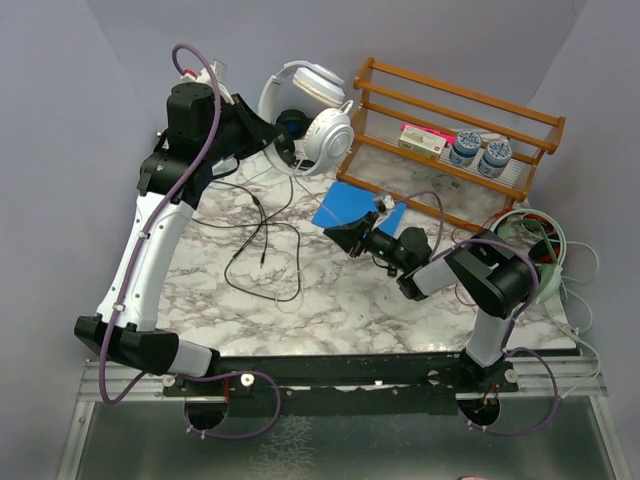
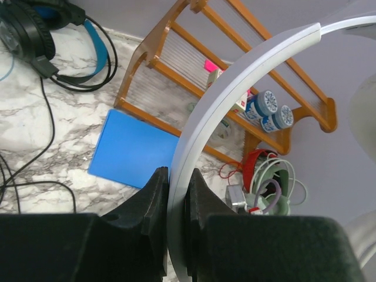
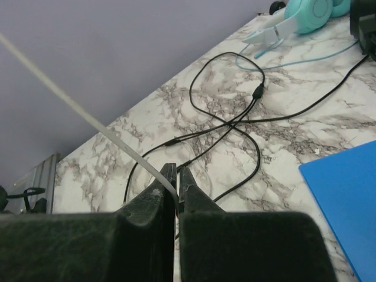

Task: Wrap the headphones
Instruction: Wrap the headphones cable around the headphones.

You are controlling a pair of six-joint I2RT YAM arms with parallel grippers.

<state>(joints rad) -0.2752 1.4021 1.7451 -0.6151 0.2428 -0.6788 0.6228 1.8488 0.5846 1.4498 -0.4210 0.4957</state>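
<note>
The marble tabletop [image 1: 350,300] fills the middle of the overhead view. A wooden slatted rack [image 1: 460,120] stands tilted along its far right edge.

The left arm reaches to the far side and holds the white headset [image 1: 328,135] up off the marble, its ear cups hanging toward the rack's left end. The left gripper [image 2: 178,182] is narrowed onto the headset's white headband [image 2: 235,100], which rises out of the jaws and arcs up to the right.

A blue flat sheet [image 1: 355,210] lies on the marble just in front of the rack. The right gripper [image 1: 340,235] hovers beside its near left edge.

The black headset [image 2: 29,29], with blue accents, lies at the far edge, well left of the rack and partly hidden behind the white one from overhead. The teal headset [image 3: 305,14] rests at the table's far side, seen only from the right wrist.

A round pale green container [image 1: 535,250] holding tangled red and white wires sits at the right edge.

The right gripper's jaws are pressed together on the thin white cable [image 3: 88,120], which stretches taut from them up and away to the left. A black cable [image 3: 235,117] loops loose on the marble below.

Two blue-lidded jars [image 1: 480,152] and a pink box [image 1: 422,138] sit on the rack.
</note>
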